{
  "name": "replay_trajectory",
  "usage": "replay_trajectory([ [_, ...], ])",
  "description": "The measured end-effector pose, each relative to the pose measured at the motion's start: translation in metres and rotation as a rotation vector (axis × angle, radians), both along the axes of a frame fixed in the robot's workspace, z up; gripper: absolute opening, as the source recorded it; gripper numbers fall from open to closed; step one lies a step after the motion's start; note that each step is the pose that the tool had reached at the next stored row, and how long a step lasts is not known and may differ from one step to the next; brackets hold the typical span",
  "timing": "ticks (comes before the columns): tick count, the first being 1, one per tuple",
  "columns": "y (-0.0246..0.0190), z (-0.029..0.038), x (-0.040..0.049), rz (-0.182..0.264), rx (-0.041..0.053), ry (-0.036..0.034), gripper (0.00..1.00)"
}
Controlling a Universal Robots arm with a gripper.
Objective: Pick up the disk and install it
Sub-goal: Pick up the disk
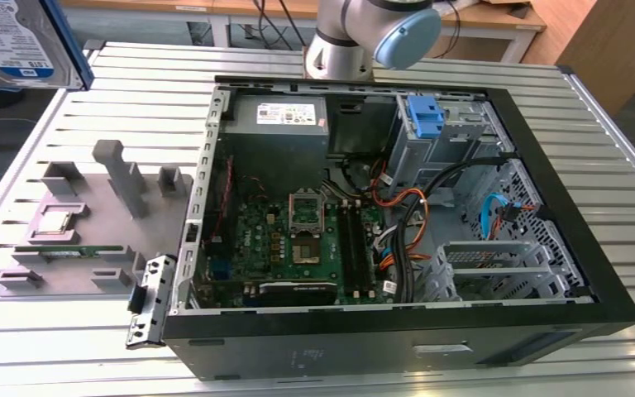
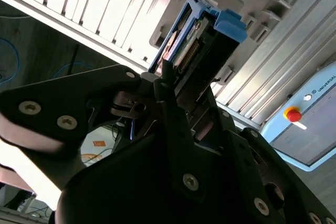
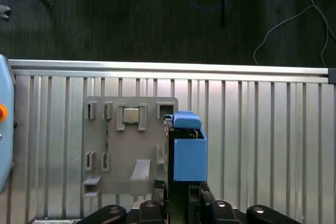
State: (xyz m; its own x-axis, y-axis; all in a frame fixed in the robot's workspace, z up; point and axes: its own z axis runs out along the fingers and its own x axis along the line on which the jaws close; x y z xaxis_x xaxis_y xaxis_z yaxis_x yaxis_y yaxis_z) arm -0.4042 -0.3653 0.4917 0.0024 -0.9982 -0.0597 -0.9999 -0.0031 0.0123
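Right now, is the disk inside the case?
No, in the exterior view the disk is up in the air at the exterior view's left, well apart from the case.

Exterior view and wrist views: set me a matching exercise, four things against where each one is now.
Things:
1. the disk
2. CPU chip
3. blue bracket
4. computer case

Places:
A. seated in the grey fixture plate
B. lying open on the slatted table
C. clamped in the gripper, off the table
D. inside the case, at its drive cage

Pairs: 1-C, 2-A, 3-D, 4-B.
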Motion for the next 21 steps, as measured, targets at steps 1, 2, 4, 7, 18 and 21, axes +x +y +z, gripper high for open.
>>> replay_trajectory([
  [1,0.0000,0.0000,0.0008,0.000,0.0000,0.0000,0.35],
  [2,0.0000,0.0000,0.0017,0.000,0.0000,-0.0001,0.35],
  [4,0.0000,0.0000,0.0037,0.000,0.0000,0.0000,0.35],
  [7,0.0000,0.0000,0.0072,0.000,0.0000,-0.0001,0.35],
  [18,0.0000,0.0000,0.0201,0.000,0.0000,0.0000,0.35],
  [21,0.0000,0.0000,0.0229,0.000,0.0000,0.0000,0.35],
])
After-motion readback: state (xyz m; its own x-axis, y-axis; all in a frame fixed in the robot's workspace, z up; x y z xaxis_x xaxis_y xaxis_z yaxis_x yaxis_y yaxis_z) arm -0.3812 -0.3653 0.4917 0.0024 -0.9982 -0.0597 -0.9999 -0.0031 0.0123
